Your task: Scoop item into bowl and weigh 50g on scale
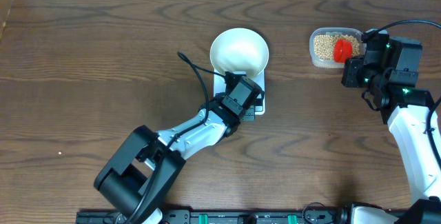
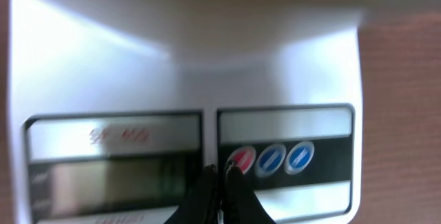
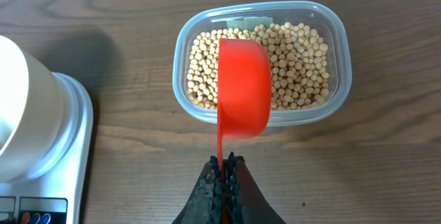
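The white-cream bowl (image 1: 238, 52) stands on the white scale (image 1: 222, 86) at the table's middle. My left gripper (image 2: 220, 172) is shut and empty, its tips on the scale's front panel (image 2: 289, 155) at the red button (image 2: 242, 158), beside the LCD display (image 2: 110, 172). My right gripper (image 3: 225, 163) is shut on the handle of a red scoop (image 3: 242, 96), held on its side over the tan-yellow beans (image 3: 303, 58) in a clear tub (image 3: 341, 45). In the overhead view the scoop (image 1: 342, 49) sits over the tub (image 1: 324, 45). The bowl (image 3: 17, 124) and scale (image 3: 69, 155) show at the left of the right wrist view.
Brown wooden table. The left arm (image 1: 186, 131) stretches from the front edge to the scale. A black cable (image 1: 196, 72) arcs left of the bowl. The right arm (image 1: 413, 120) stands along the right edge.
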`<state>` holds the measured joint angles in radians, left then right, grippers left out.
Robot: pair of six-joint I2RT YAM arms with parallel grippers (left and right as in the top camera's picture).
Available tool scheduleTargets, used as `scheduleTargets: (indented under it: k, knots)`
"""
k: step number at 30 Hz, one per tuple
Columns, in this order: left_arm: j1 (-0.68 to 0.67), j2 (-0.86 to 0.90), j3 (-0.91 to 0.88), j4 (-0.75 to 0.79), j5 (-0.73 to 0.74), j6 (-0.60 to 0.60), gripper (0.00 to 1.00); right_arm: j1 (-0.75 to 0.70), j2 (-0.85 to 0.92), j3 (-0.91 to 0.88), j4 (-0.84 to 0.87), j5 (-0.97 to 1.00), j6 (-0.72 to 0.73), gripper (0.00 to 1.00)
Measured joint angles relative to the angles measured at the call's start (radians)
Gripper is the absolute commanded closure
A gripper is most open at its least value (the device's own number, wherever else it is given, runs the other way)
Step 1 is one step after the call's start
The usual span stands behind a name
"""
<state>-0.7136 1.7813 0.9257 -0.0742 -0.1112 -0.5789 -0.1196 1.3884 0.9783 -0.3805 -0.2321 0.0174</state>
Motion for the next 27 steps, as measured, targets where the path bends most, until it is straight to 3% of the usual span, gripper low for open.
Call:
scheduleTargets:
  k: [15,21,27]
  knots:
    - [0.007,-0.476,-0.008,-0.325,0.076,0.013,0.92,0.0,0.0,0.0,0.003,-0.01,0.0,0.99]
    - [0.066,-0.595,-0.008,-0.348,0.079,0.059,0.92,0.0,0.0,0.001,0.002,-0.049,0.0,0.99]
    - [0.198,-0.59,-0.008,-0.324,0.079,0.086,0.93,0.0,0.001,0.077,-0.035,-0.104,0.011,0.99]
